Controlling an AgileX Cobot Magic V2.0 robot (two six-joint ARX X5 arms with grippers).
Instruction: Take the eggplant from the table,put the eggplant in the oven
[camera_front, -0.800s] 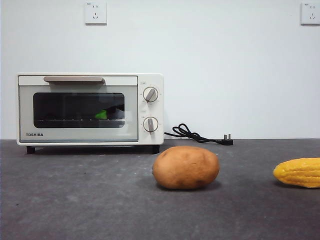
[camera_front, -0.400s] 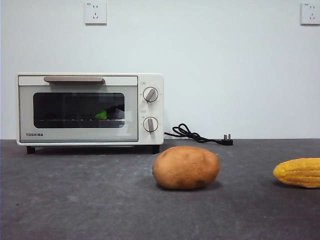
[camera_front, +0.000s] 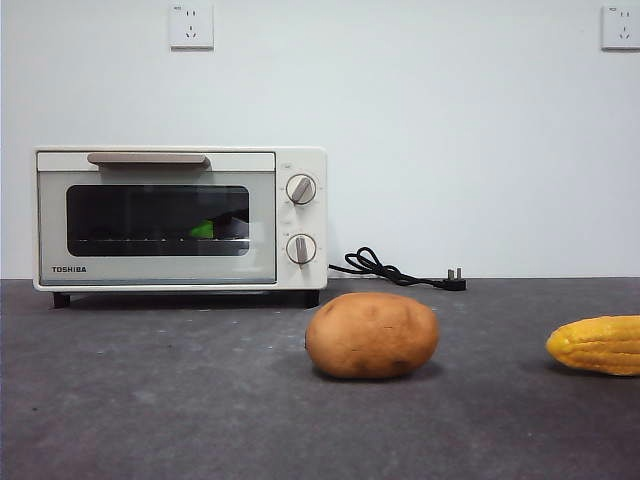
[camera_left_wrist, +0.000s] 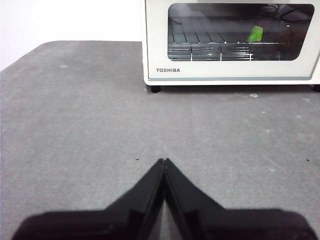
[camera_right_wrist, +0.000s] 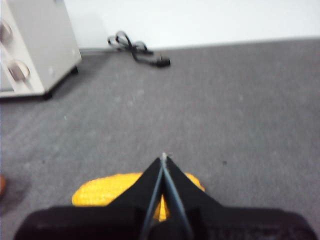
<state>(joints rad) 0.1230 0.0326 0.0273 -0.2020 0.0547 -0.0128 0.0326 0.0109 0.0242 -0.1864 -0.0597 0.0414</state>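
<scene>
- Currently we see the eggplant (camera_front: 205, 229) inside the oven (camera_front: 180, 218), left of the front frame, on the wire rack (camera_left_wrist: 210, 45) behind the closed glass door; only its green cap is clear.
- We read the left gripper (camera_left_wrist: 164, 161) as pinched together, empty, above bare table (camera_front: 150, 400), facing the oven.
- Right gripper (camera_right_wrist: 163, 158) likewise closed, empty, above the corn (camera_right_wrist: 100, 192).
- Potato (camera_front: 372, 335) at front-frame centre, corn lower right, cable (camera_front: 390, 268) beside the oven.
</scene>
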